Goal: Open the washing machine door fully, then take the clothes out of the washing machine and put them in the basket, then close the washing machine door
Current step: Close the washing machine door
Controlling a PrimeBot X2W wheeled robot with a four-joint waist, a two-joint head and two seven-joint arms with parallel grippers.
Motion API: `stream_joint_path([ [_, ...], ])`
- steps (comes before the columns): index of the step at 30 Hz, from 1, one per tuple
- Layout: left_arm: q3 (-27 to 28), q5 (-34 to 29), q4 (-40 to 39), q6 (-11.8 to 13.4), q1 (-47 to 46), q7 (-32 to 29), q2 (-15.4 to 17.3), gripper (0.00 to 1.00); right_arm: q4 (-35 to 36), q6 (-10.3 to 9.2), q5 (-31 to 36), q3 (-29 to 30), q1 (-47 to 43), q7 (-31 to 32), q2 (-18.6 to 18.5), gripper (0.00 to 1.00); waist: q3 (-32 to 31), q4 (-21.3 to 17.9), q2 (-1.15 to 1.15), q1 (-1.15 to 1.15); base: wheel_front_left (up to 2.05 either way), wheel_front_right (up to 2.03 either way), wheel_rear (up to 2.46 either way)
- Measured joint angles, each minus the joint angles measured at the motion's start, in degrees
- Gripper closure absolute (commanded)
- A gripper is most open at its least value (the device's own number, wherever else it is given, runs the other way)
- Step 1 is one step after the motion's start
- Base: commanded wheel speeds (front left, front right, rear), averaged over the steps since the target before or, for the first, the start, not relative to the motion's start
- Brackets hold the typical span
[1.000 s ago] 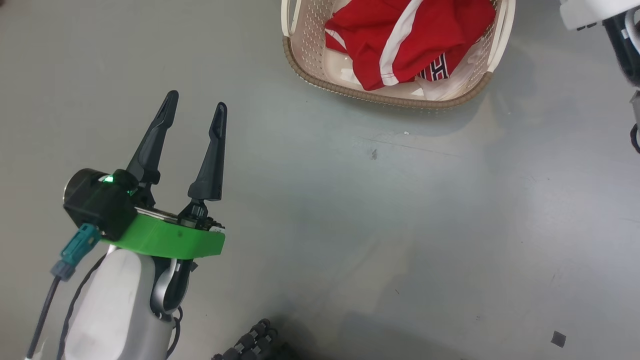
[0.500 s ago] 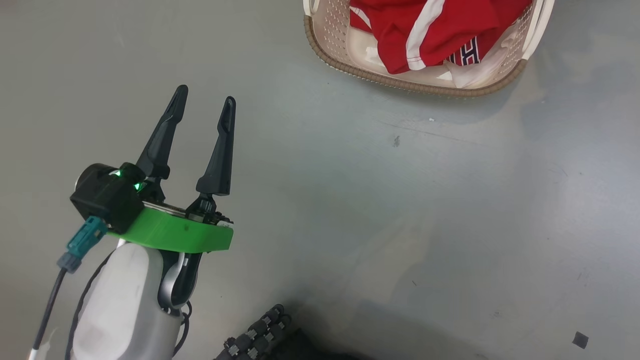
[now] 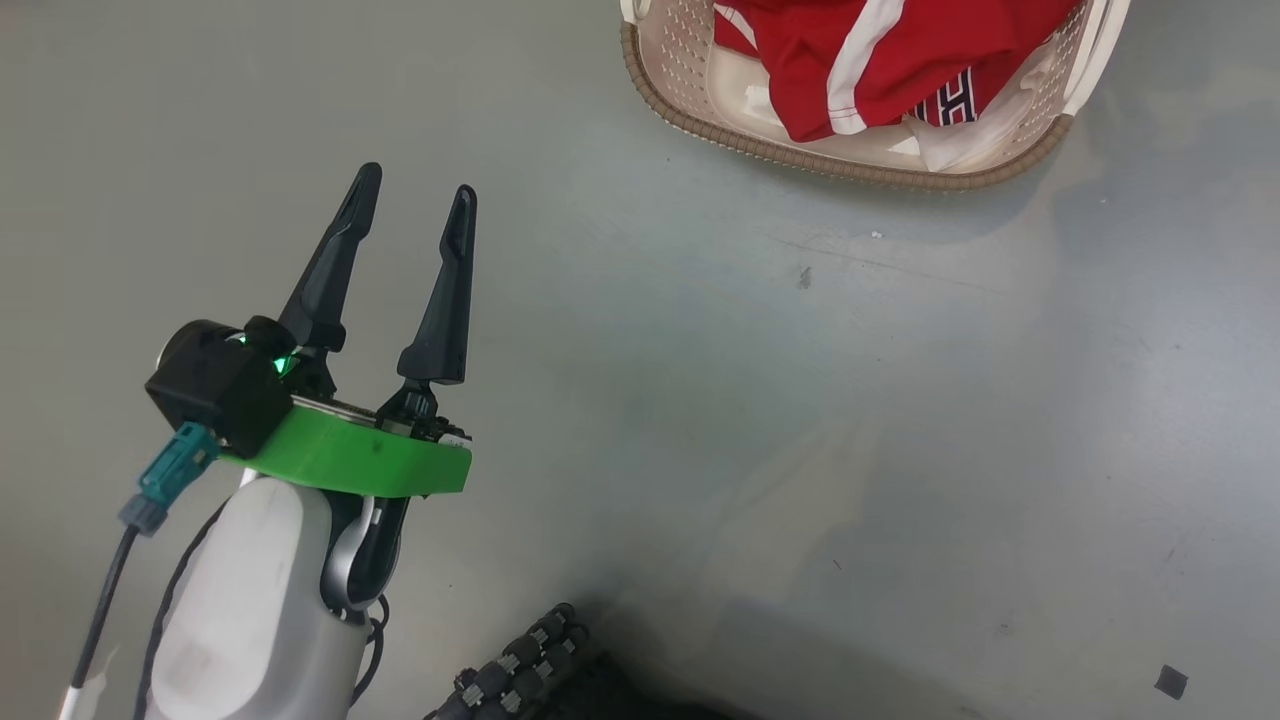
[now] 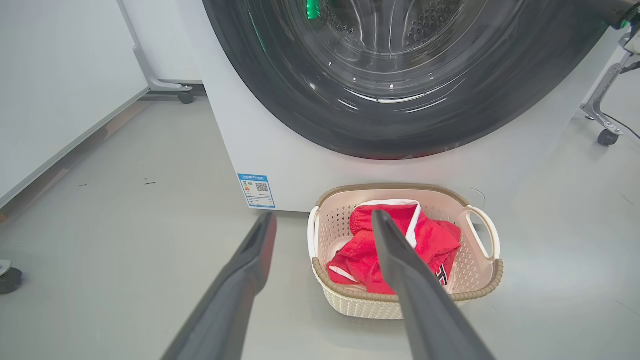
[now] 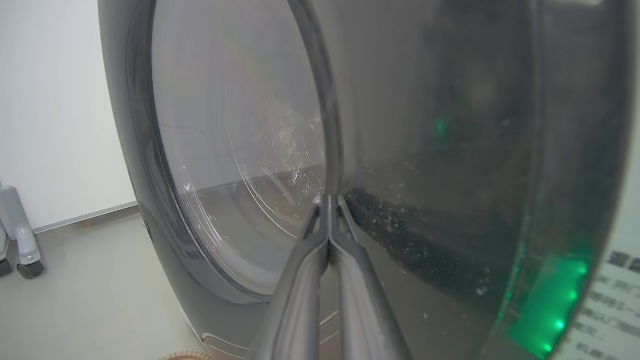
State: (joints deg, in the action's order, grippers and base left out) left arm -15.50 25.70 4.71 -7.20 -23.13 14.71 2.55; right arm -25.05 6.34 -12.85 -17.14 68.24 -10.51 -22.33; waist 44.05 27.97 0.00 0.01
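The cream basket (image 3: 850, 170) stands on the grey floor at the top right of the head view, holding the red clothes (image 3: 820, 60) with white trim and a white piece (image 3: 960, 145). My left gripper (image 3: 417, 190) is open and empty, low and left of the basket. In the left wrist view its right finger partly hides the basket (image 4: 480, 295) and clothes (image 4: 430, 240), which sit before the white washing machine (image 4: 280, 150). The washing machine door (image 4: 400, 120) lies flat against the machine's front. My right gripper (image 5: 327, 199) is shut, tips right at the door (image 5: 225, 150) where glass meets black rim.
A blue label (image 4: 256, 190) sits low on the machine's front. A white panel (image 4: 60, 75) on castors (image 4: 186, 96) stands to the left, a wheeled stand (image 4: 607, 135) to the right. A black ribbed cable (image 3: 520, 670) lies at the head view's bottom edge.
The head camera has shifted, so the basket now sits further up and right in the picture. Both grippers keep their state.
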Motion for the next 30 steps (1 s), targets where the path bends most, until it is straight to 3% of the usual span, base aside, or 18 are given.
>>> stream_joint_path([
  [11, 0.48, -0.11, 1.08, 0.0, -0.42, 0.0, -0.1, 0.0, -3.92, -0.57, -0.05, -0.07, -1.26, -2.34, 0.7, 1.0, -2.0, -0.65, 0.0, 0.0, 0.0, 0.0, 0.0],
  [15, 1.37, -0.6, 1.85, 0.0, -0.42, 0.0, 0.03, 0.0, -5.67, -1.48, -0.49, 0.38, -4.31, -3.0, 1.3, 1.0, -3.61, -1.26, 0.0, 0.0, 0.0, 0.0, 0.0],
  [30, 3.05, -3.07, 3.8, 0.0, 0.92, 0.0, 2.94, 0.0, -8.71, -1.56, -2.96, 1.26, -19.94, -3.94, 5.65, 1.0, -12.63, -6.19, 0.0, 0.0, 0.0, 0.0, 0.0],
])
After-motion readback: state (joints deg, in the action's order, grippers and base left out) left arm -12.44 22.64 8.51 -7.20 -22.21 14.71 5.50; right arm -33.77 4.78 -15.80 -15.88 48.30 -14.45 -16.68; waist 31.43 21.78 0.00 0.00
